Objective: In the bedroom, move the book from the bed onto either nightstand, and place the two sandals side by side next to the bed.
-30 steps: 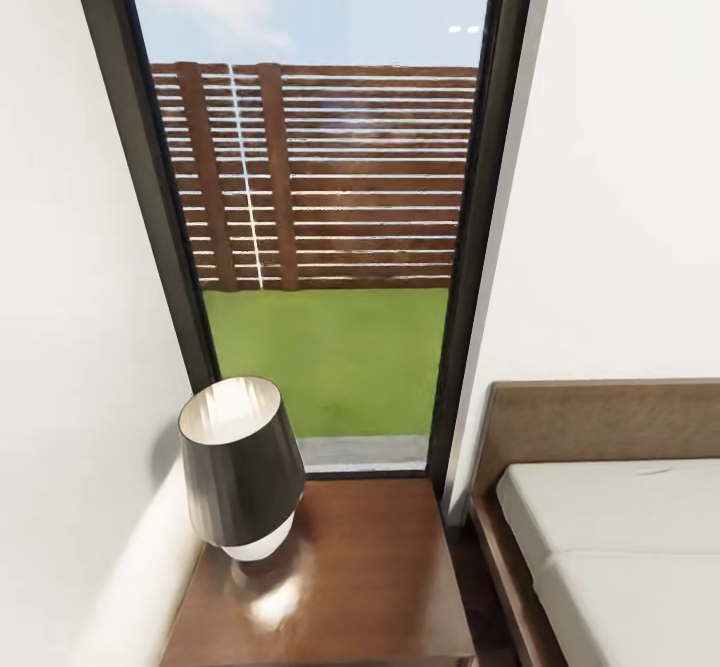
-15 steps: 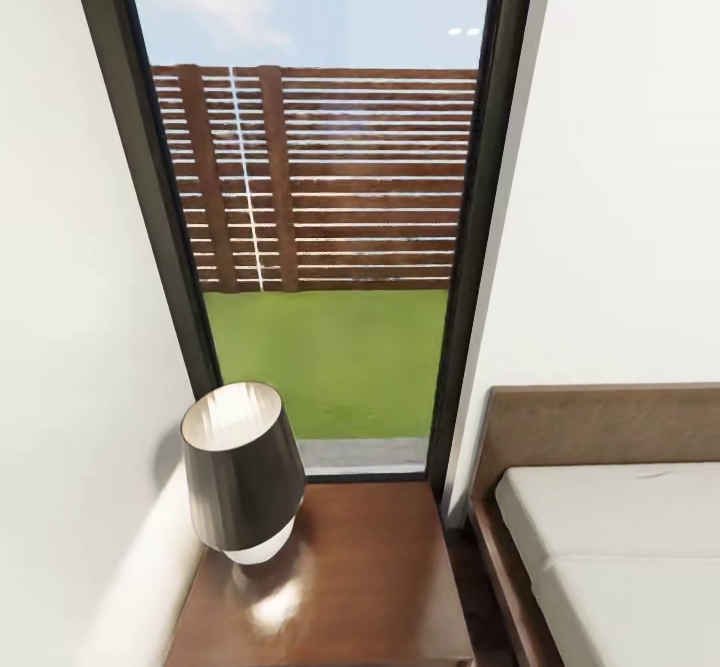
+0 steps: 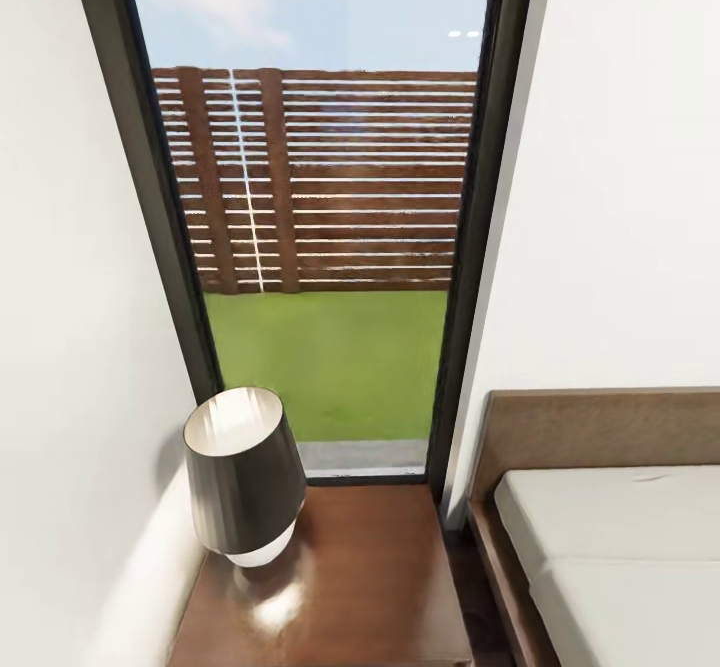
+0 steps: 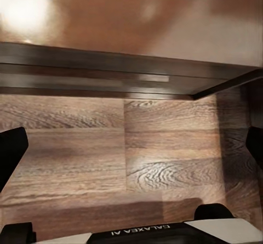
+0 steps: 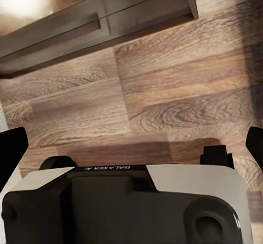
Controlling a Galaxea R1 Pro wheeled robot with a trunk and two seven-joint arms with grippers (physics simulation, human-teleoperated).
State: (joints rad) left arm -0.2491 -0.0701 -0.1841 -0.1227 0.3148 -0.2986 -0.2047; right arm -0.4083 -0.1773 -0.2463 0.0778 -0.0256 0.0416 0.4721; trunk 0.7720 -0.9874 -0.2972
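Nightstand (image 3: pixel 370 587) carries a lamp (image 3: pixel 243 475) at its left edge beside the bed (image 3: pixel 620 547), leaving book room; both pincers hang apart, empty.

Lamp (image 3: pixel 243 477) on nightstand (image 3: pixel 370 587); bed (image 3: pixel 610 547) right; window (image 3: pixel 320 217) behind.

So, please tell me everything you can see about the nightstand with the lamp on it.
The nightstand is a low cabinet with a glossy, dark reddish-brown wooden top that reflects light. It stands in the corner below the tall window, with the white wall on one side and the bed on the other, a narrow gap between them. A lamp with a dark shade and white base rests on the top's wall-side half. The rest of the top is bare. Its front is cut off by the picture's edge.
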